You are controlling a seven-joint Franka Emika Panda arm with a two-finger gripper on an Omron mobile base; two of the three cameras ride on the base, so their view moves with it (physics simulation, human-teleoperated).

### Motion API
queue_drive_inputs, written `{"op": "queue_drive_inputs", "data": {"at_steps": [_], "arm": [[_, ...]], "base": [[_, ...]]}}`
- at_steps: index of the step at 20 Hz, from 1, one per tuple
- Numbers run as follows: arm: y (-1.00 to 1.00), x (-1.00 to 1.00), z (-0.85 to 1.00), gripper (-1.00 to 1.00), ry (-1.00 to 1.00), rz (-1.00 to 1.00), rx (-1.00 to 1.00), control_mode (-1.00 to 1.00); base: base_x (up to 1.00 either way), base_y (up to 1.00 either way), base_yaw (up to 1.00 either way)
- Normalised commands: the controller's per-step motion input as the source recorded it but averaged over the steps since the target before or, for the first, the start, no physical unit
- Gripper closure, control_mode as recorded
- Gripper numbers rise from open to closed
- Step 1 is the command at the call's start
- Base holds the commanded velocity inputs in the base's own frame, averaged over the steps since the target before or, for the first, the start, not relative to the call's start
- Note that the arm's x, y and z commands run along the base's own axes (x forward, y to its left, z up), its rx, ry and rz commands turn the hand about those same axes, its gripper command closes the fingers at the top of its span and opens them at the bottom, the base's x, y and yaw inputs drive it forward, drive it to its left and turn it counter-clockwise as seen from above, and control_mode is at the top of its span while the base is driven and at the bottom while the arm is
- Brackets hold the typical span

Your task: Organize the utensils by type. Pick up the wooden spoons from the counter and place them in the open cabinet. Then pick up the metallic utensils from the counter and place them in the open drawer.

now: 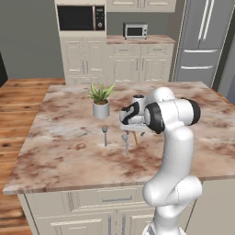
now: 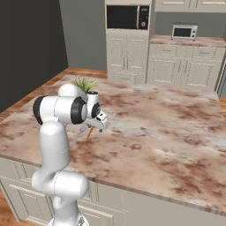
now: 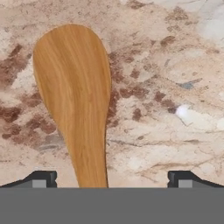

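Item: wooden spoon (image 3: 76, 100), flat on table (image 1: 69, 151), bowl at 12 o'clock of tool (image 3: 111, 180). Tool spread, empty, straddling handle. Two metal spoons (image 1: 105, 135) alongside. Nothing stowed as far as seen.

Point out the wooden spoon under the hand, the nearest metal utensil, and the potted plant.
wooden spoon (image 3: 74, 87): hand view, middle of its bowl.
metal utensil (image 1: 105, 136): left base view, on its handle.
potted plant (image 1: 101, 109): left base view, on its grey pot.
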Motion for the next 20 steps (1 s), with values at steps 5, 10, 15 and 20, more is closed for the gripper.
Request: {"op": "queue_drive_inputs", "data": {"at_steps": [5, 10, 15, 20], "arm": [[0.00, 0.09, -0.19, -1.00, 0.06, -0.06, 0.00, -1.00], [0.00, 0.00, -0.29, -1.00, 0.04, -0.06, 0.00, -1.00], [0.00, -0.02, -0.35, 1.00, 0.05, -0.05, 0.00, -1.00], [0.00, -0.08, -0.42, 1.00, 0.04, -0.04, -0.02, -1.00]], "base": [[0.00, 0.00, 0.00], [0.00, 0.00, 0.00], [0.00, 0.00, 0.00], [0.00, 0.00, 0.00]]}}
